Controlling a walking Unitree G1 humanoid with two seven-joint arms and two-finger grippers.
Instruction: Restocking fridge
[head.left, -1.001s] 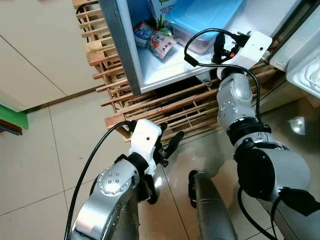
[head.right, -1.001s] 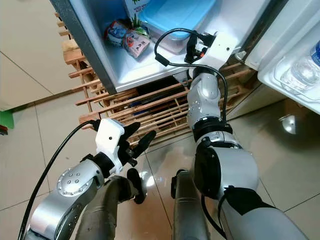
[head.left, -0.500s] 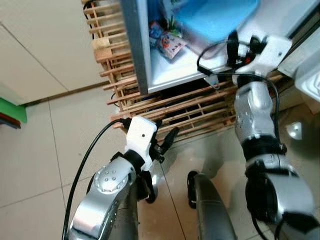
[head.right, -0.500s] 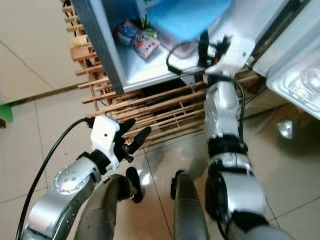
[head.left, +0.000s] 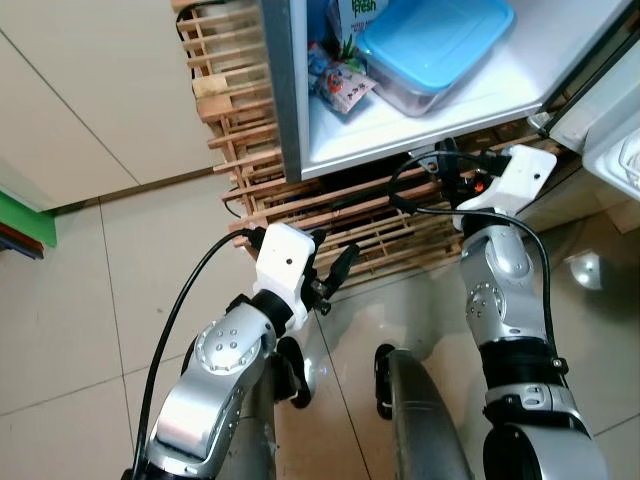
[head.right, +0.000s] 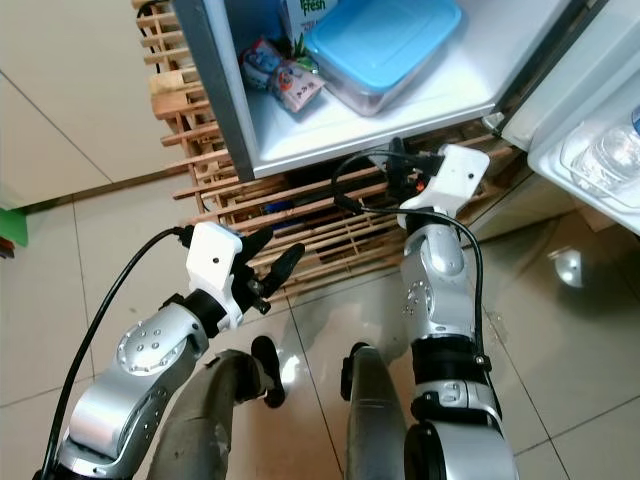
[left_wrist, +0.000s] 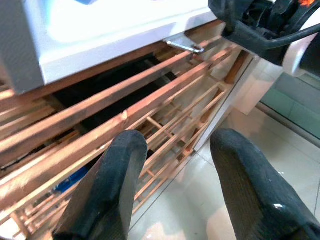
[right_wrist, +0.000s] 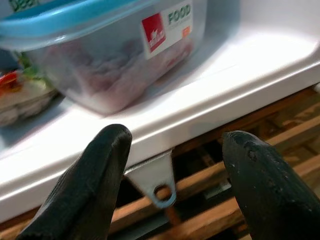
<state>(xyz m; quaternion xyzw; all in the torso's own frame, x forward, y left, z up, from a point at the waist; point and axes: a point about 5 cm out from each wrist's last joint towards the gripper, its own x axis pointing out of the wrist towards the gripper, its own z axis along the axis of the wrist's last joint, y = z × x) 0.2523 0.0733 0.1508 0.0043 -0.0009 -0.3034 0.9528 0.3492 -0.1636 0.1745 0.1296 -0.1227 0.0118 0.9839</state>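
Fridge (head.left: 290, 100): open, smooth white shelf | food container (head.left: 432, 50): clear rectangular plastic, blue lid, on shelf beside foil snack packets (head.left: 335, 82) | right gripper (right_wrist: 170, 185): fingers spread wide, empty, just below shelf edge | left gripper (left_wrist: 175, 185): spread wide, empty, facing slatted wooden pallet (head.left: 340, 215) | floor (head.left: 100, 290): glossy tile

Clear food box (head.left: 432, 50) w/ light-blue lid, red/green label. Fridge shelf (head.left: 480, 95) white; pallet (head.left: 330, 205) pale wood. Gripper fingers (left_wrist: 120, 185) black, floor (head.left: 90, 290) beige.

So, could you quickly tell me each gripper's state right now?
Left gripper: open, holding nothing.
Right gripper: open, holding nothing.
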